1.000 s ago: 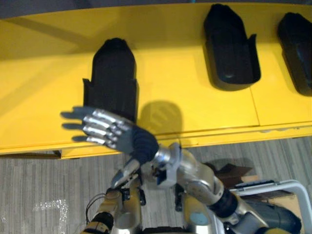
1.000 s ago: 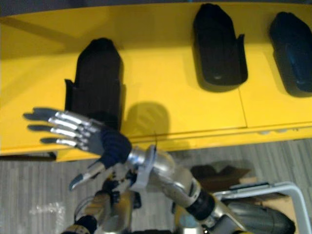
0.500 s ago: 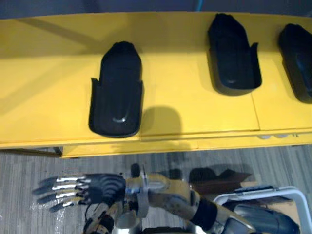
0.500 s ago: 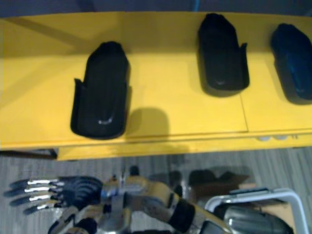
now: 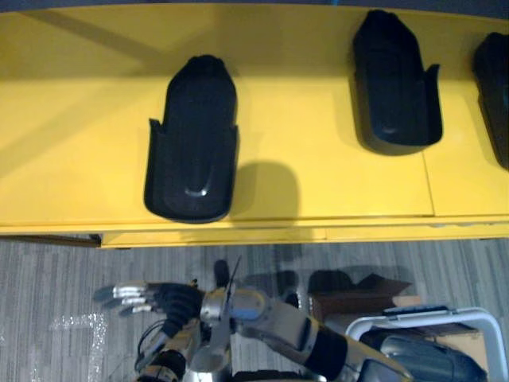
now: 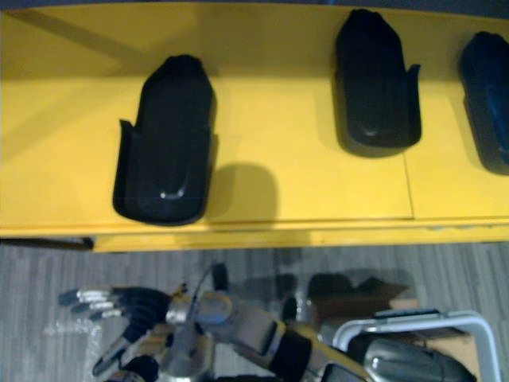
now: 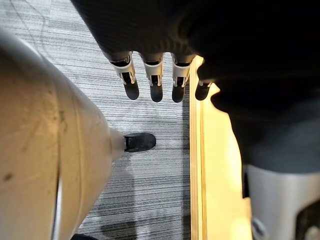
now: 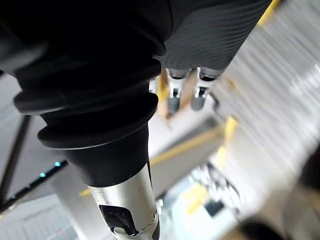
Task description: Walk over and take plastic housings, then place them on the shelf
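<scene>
Yellow shelf (image 5: 79, 119) is noted carrying three plastic housings (image 5: 192, 143), laid flat, hollow side up and well apart, presumably for stable rest, while right hand (image 5: 171, 298) and left hand (image 7: 152, 65) are held low over the floor (image 5: 64, 278), fingers straight and empty, placement judged done.

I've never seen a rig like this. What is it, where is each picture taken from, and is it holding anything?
It is a two-armed humanoid robot. The two wide pictures come from cameras in its head, looking down; the two close ones from cameras on its wrists. On the yellow shelf lie a left housing, a middle housing and a right housing, all black. The right hand hangs open over the floor, empty. The left hand, seen from its wrist, is open and empty too.
</scene>
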You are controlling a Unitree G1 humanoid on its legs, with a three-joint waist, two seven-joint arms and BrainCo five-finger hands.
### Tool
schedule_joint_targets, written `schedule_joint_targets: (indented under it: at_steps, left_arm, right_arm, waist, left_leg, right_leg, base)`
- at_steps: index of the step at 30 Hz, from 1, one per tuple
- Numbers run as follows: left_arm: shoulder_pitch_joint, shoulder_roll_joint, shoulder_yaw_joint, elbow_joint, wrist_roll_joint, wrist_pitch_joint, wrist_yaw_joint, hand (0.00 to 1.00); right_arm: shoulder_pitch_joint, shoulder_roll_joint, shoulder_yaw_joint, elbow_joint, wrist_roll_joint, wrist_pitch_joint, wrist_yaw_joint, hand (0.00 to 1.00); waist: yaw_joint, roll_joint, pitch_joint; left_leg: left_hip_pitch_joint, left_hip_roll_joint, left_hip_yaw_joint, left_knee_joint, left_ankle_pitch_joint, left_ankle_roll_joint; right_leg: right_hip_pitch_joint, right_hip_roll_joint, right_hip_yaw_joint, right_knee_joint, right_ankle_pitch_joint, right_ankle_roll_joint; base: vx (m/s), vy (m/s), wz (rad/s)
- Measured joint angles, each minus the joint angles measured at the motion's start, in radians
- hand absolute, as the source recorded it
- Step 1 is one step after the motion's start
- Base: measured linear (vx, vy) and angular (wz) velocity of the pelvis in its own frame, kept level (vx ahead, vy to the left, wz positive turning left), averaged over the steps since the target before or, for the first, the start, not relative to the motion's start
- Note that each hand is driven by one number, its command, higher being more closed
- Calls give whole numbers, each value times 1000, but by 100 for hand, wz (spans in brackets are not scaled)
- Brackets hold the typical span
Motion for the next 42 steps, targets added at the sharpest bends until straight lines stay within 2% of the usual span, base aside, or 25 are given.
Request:
schedule_joint_targets:
  at_steps: [4, 6, 8, 11, 18, 21, 28, 35, 38, 42]
  left_arm:
    - [-5, -2, -27, 0, 1, 0, 0, 0]
    - [-5, -5, -27, -2, 1, 0, 0, 0]
    - [-5, -5, -27, -4, 2, 3, -1, 0]
    - [-3, -5, -27, -10, 31, 9, -2, 0]
    - [-1, -3, -24, -20, 37, 15, -7, 0]
    - [0, -1, -10, -22, 38, 12, -8, 0]
    - [20, 11, 20, -47, 38, 9, -28, 0]
    - [21, 13, 53, -48, 39, 8, -36, 0]
    - [22, 13, 55, -56, 40, 8, -38, 0]
    - [22, 13, 57, -62, 43, 8, -44, 0]
  right_arm:
    - [-19, 0, -7, 0, -35, -14, -16, 0]
    - [-21, -2, -21, 0, -99, -40, -35, 0]
    - [-32, -10, -59, 1, -136, -52, -68, 0]
    - [-36, -26, -126, 0, -136, -68, -90, 0]
    - [-77, -55, -166, 0, -139, -100, -78, 0]
    - [-105, -60, -189, 7, -173, -112, -72, 0]
    - [-149, -82, -249, 72, -173, -136, -57, 0]
    - [-172, -95, -266, 120, -148, -179, 9, 0]
    - [-200, -95, -280, 166, -91, -205, 72, 0]
    - [-222, -95, -298, 212, -83, -241, 119, 0]
  waist:
    - [0, 0, 0]
    - [1, 0, 0]
    - [1, 0, 0]
    - [4, 0, 0]
    - [13, 0, 0]
    - [18, 0, 0]
    - [28, -8, 3]
    - [35, -12, 2]
    - [43, -15, 2]
    - [54, -18, 1]
  left_leg:
    - [6, 3, -1, 1, 0, 0]
    - [11, 2, -1, 1, 0, 0]
    - [12, 3, -3, 0, 0, 0]
    - [13, 2, -6, 0, 0, 0]
    - [13, 4, -6, 1, 2, 2]
    - [13, 4, -9, 1, 2, 1]
    - [13, 5, -28, 1, 4, 0]
    - [7, 6, -31, 2, 4, 0]
    - [4, 8, -38, 2, 6, -4]
    - [2, 10, -52, 3, 9, -7]
  right_leg:
    - [11, 3, -2, -5, 0, -1]
    - [18, 4, -3, -10, 2, -2]
    - [23, 6, -5, -18, 7, -1]
    - [30, 6, -10, -24, 11, -1]
    - [32, 8, -10, -30, 18, 1]
    - [34, 9, -13, -30, 18, 1]
    - [44, 13, -29, -34, 16, -2]
    - [42, 15, -33, -34, 15, -4]
    - [43, 18, -40, -34, 14, -5]
    - [48, 21, -52, -32, 10, -11]
  base:
    - [-2, 0, 1]
    - [0, 0, 0]
    - [-14, 8, 2]
    - [-16, 11, 3]
    - [0, 0, 0]
    - [0, -2, 1]
    - [-5, -6, 6]
    - [0, 0, 0]
    - [0, -11, 5]
    - [-1, -20, 9]
